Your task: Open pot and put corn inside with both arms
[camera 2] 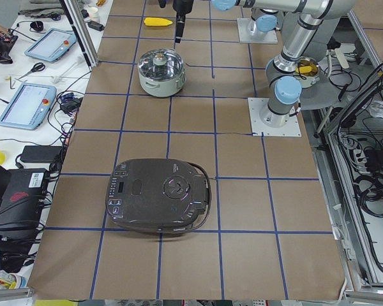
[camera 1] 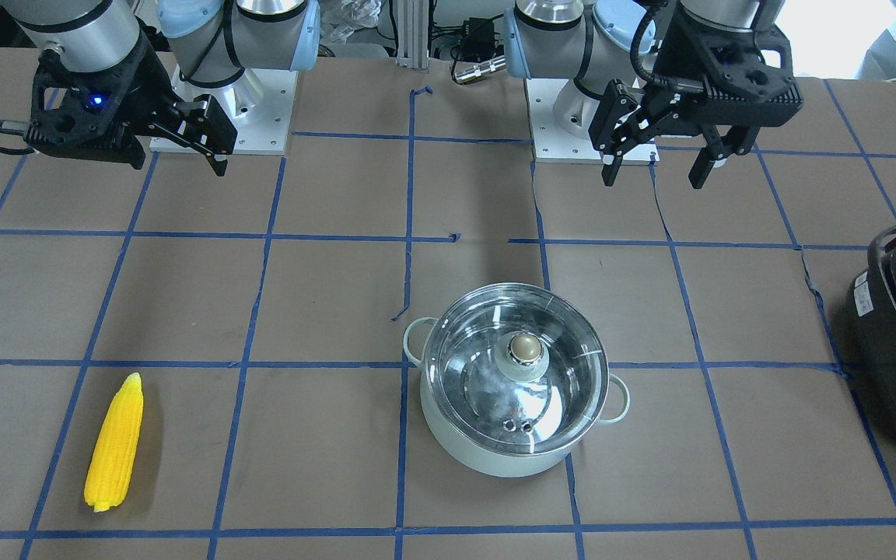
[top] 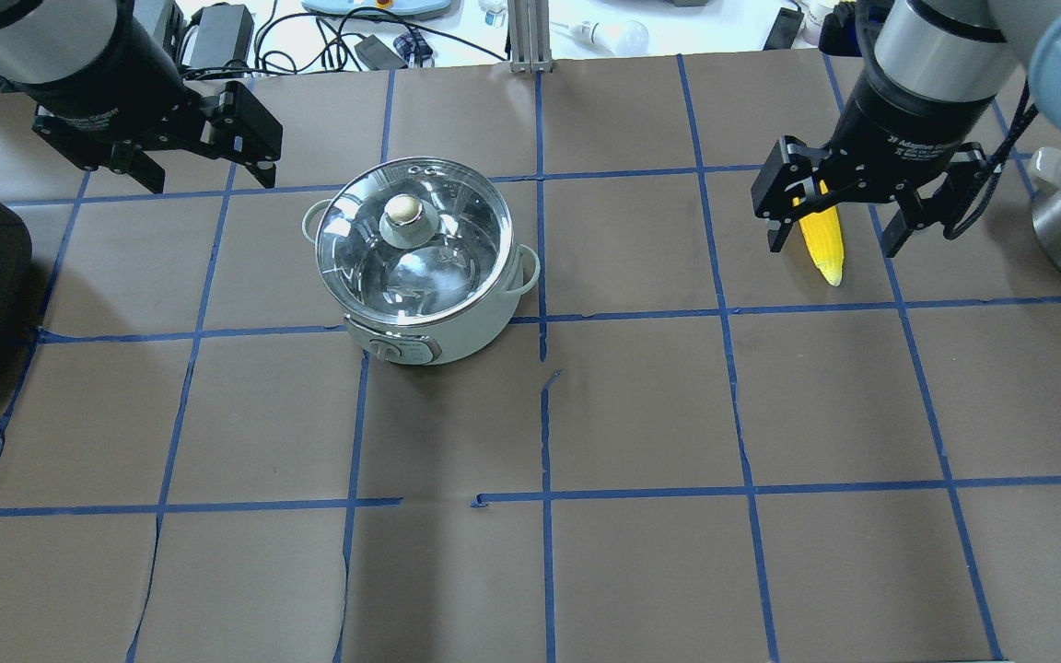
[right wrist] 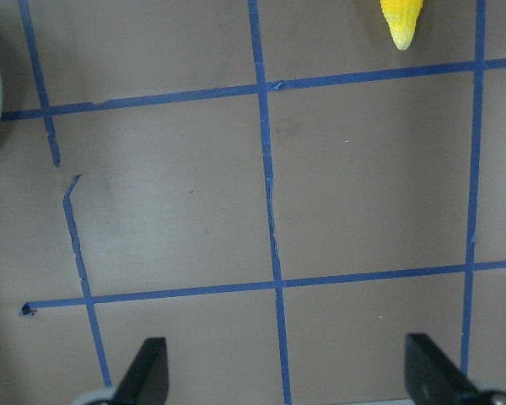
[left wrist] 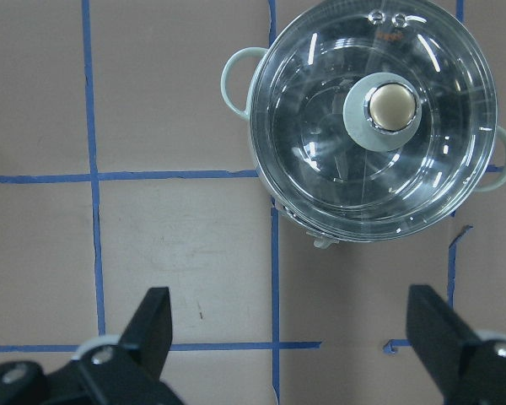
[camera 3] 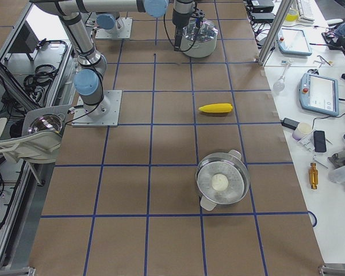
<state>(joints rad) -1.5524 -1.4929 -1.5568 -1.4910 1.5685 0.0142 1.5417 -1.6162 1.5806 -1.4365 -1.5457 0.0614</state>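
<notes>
I see pot [camera 1: 516, 435] upright on papered table [camera 1: 323, 311], glass lid [camera 1: 516, 373] seated on it. Corn [camera 1: 114, 442] lies flat on table, well apart from pot, on right-arm side. Left gripper [camera 1: 654, 169] hangs above table, fingers spread wide, holding nothing. Right gripper [right wrist: 287, 375] likewise spread and empty, corn tip at top edge of its wrist view. Black cooker [camera 2: 158, 195] at table's left end.

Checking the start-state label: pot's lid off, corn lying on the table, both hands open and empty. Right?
One slip: the lid is on the pot, clear in the left wrist view. The corn does lie on the table, and the left hand and right hand are open and empty.
</notes>
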